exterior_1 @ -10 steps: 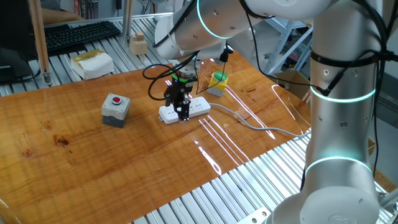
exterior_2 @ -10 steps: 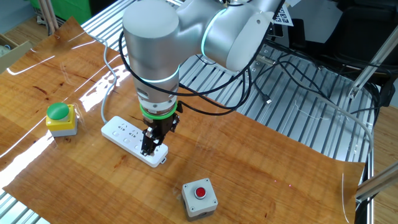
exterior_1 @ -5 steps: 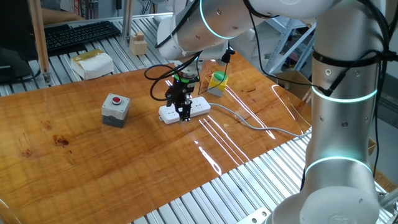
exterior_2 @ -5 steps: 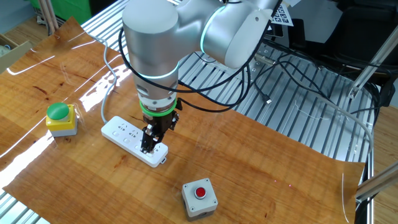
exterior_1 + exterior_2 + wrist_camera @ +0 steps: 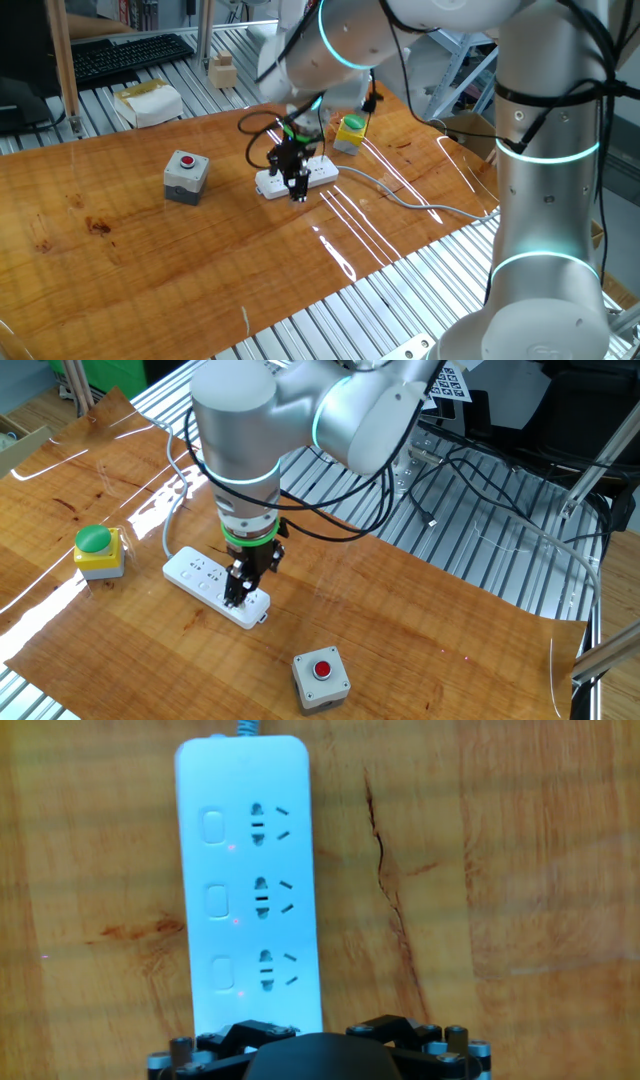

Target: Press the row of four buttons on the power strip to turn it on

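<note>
The white power strip (image 5: 312, 172) (image 5: 203, 576) lies flat on the wooden table. In the hand view the power strip (image 5: 250, 870) runs away from me, and three of the four buttons show in a line down its left side, the middle one (image 5: 215, 901) among them. The strip's near end, where the line of buttons carries on, is hidden under my hand's dark body (image 5: 320, 1062). My gripper (image 5: 297, 190) (image 5: 235, 598) points straight down onto that end of the strip. Its two black fingers stand wide apart, and the gripper is open.
A grey box with a red round button (image 5: 186, 172) (image 5: 321, 678) stands beside the strip's end. A yellow box with a green button (image 5: 350, 132) (image 5: 98, 550) stands near the other end. The grey cable (image 5: 400, 195) trails across the table. A keyboard (image 5: 130, 55) lies beyond the table's edge.
The arm has shifted slightly above the strip. The gripper tip stays at the same end of the strip, a touch lower.
</note>
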Tool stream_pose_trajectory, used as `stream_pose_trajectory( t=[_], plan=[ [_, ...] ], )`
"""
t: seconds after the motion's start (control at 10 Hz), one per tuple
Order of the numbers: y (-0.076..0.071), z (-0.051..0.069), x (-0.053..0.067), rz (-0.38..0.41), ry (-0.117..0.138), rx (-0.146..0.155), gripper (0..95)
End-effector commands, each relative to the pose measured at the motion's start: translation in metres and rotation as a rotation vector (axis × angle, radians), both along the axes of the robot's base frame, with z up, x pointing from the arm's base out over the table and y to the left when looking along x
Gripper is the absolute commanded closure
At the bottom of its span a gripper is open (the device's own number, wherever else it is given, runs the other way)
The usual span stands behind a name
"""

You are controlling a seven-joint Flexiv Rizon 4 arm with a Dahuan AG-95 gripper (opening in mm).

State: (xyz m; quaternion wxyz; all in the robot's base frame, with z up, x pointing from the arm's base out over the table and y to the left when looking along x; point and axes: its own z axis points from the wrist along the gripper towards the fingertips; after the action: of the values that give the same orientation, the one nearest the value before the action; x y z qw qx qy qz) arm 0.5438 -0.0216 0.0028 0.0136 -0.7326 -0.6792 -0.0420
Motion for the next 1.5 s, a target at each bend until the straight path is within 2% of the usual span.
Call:
stream_pose_trajectory(
  t=[0.1, 0.2, 0.3, 0.4, 0.5, 0.6, 1.5],
  plan=[
    [0.002, -0.023, -0.008, 0.003, -0.052, -0.006, 0.0],
    [0.003, -0.019, -0.007, -0.014, -0.064, -0.002, 0.0],
    [0.003, -0.012, -0.005, -0.021, -0.064, 0.003, 0.0],
    [0.002, 0.002, -0.001, -0.012, -0.032, 0.013, 0.0],
    [0.001, 0.021, 0.001, 0.023, 0.038, 0.015, 0.0],
    [0.0, 0.026, 0.0, 0.036, 0.051, 0.007, 0.0],
    [0.0, 0.023, 0.006, 0.033, 0.064, -0.003, 0.0]
  ],
)
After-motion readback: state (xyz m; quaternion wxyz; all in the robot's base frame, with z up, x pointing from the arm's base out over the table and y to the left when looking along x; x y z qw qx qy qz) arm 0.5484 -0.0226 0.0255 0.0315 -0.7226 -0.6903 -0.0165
